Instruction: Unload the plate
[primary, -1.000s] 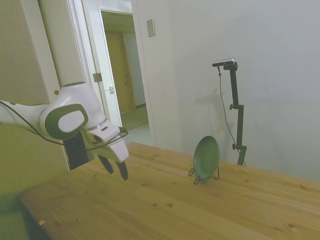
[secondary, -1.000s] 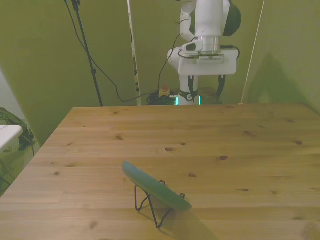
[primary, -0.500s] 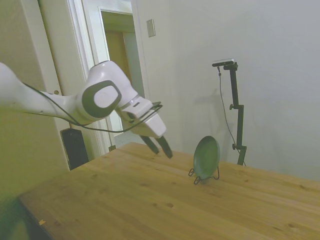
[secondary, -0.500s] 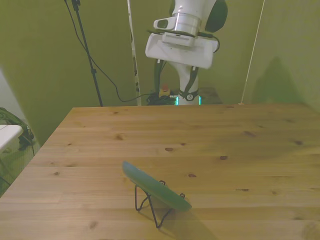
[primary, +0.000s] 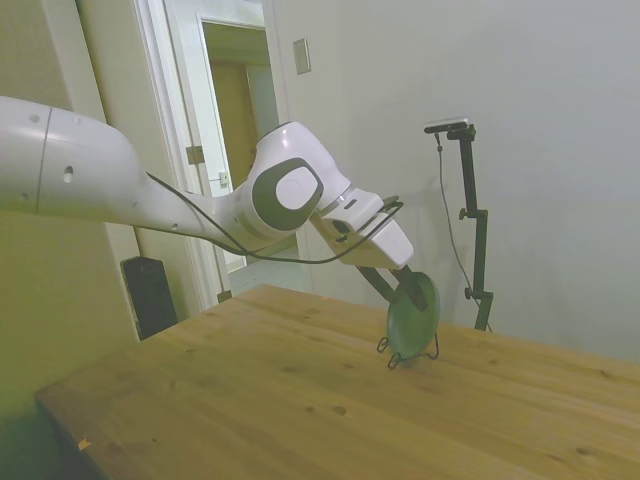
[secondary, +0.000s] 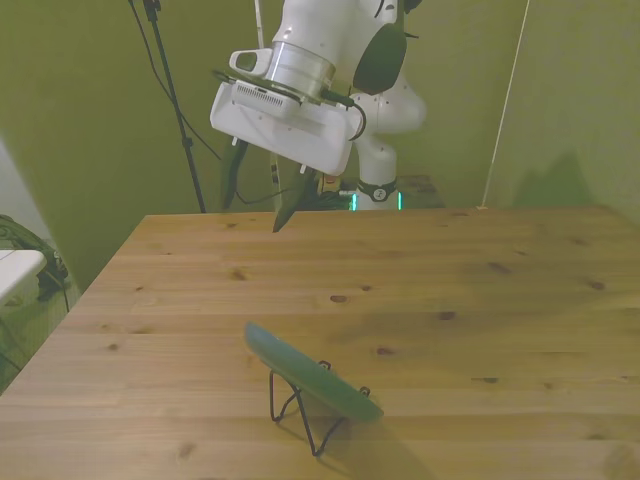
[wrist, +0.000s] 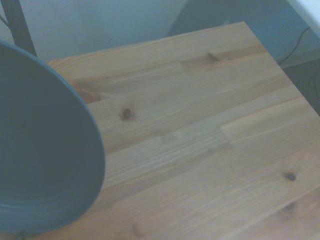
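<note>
Here, in the side view, the plate (primary: 414, 315) stood nearly on edge right of the frame's centre, propped in a thin black wire stand (primary: 393, 353) on the wooden table (primary: 300, 400), presumably so its rim stayed free to be gripped. The gripper (primary: 402, 291) reached in from the left and overlapped the plate's upper rim; this view could not settle whether it touched.

In the front view the plate (secondary: 310, 375) sat low in the frame, left of centre, leaning in the stand (secondary: 300, 415). The gripper (secondary: 258, 195) hung in the upper left, well above the table (secondary: 480, 300), its two dark fingers spread apart and holding nothing. That gap looked meant to straddle the rim.

The wrist view showed the plate (wrist: 40, 150) filling the left side, close by, with bare table boards (wrist: 210, 125) beyond. I judged the plate not yet grasped.
</note>
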